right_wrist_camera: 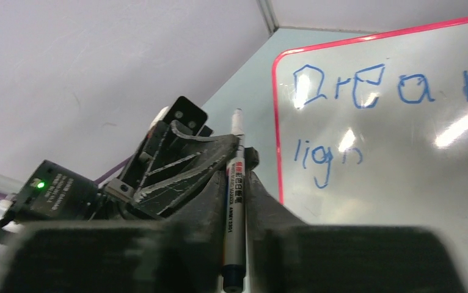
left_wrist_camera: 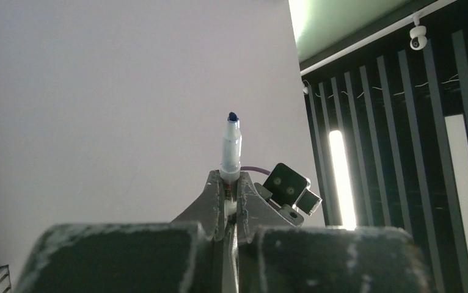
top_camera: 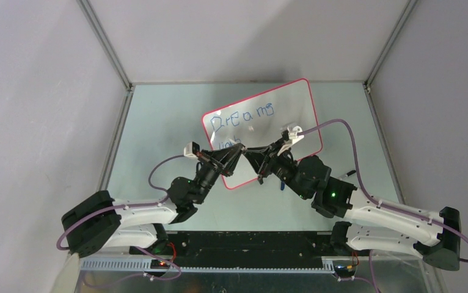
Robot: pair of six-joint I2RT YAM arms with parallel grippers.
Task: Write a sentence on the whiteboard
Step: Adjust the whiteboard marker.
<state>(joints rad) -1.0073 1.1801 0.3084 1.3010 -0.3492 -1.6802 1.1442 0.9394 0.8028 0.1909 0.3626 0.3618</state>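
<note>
Between the 2 hands, which meet tip to tip high over the table (top_camera: 158,122), a thin marker (right_wrist_camera: 234,195) is gripped from both sides. The left hand (top_camera: 236,151) reaches in from the left, its fingers (left_wrist_camera: 214,204) drawn narrow and pinching the white barrel just below the writing end. The uncapped blue tip (left_wrist_camera: 232,116) stands up clear of that hand. The right hand (top_camera: 251,154) comes in from the opposite side, its fingers pressed against the printed lower part of the barrel, one on each side. The dark back end of the marker pokes out behind them, toward the wrist.

Just beyond both hands lies the whiteboard (top_camera: 292,104), flat on the table and turned at a slant. It is glossy white with a thin red-pink rim. From above, its near-left part is covered by the 2 hands. From the right wrist it lies ahead of that hand and to its right, with the board's left edge just beside the marker.

Blue handwriting, the sentence (top_camera: 244,116), runs in 2 lines near the board's far-left corner. The upper line reads roughly "Dreams". The lower line, closer to the hands, reads "ligh". Bright glare spots sit over some of the letters. A green light (top_camera: 334,195) glows on the right arm behind its hand.
</note>
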